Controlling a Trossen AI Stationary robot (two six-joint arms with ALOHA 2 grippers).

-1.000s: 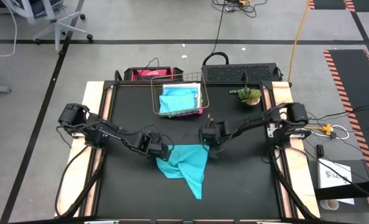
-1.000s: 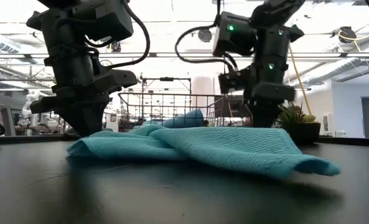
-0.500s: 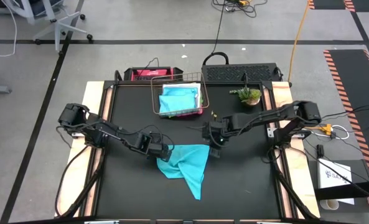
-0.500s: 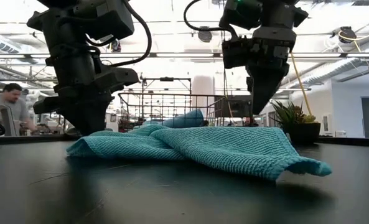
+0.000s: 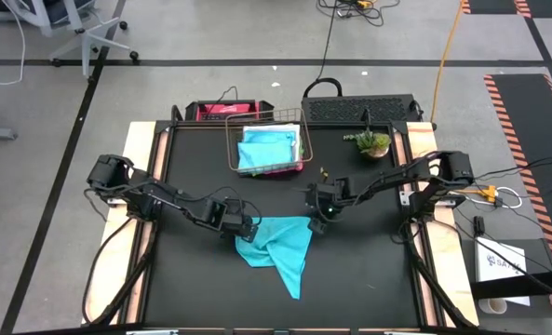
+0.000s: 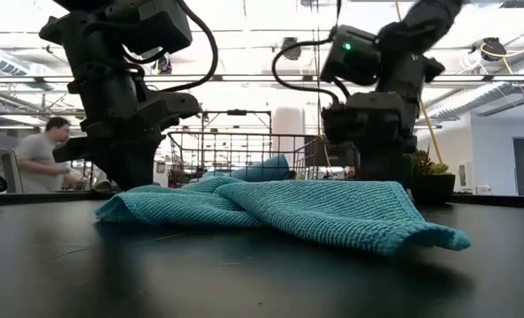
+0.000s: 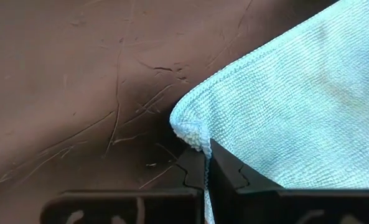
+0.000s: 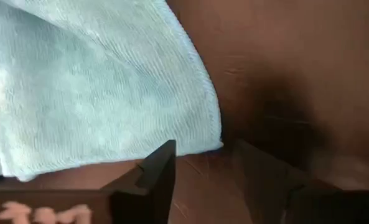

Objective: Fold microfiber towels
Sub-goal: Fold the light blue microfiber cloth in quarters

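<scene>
The turquoise-blue microfibre towel (image 5: pixel 280 248) lies crumpled on the dark, scratched table top (image 5: pixel 192 279), one long tail trailing toward the near edge. Its two far corners are what matter here.

The left gripper (image 5: pixel 249 229) sits at the towel's left far corner with its fingers pressed tight together on the hem; in the left wrist view the rolled corner (image 7: pixel 189 132) rises just ahead of the closed tips, so it has hold of that corner.

The right gripper (image 5: pixel 318 222) stands at the right far corner with its jaws spread and nothing gripped between them. In the right wrist view the towel's corner (image 8: pixel 210 140) lies between the two open fingertips, in line with the gap, with bare table under one finger.

Judged from this, the coming move calls for the right gripper to go down and slightly forward onto the corner and close. The edge between the two corners runs gripper to gripper.

More towels (image 5: pixel 268 147) rest in the copper wire basket (image 5: pixel 233 158), well beyond both grippers.
</scene>
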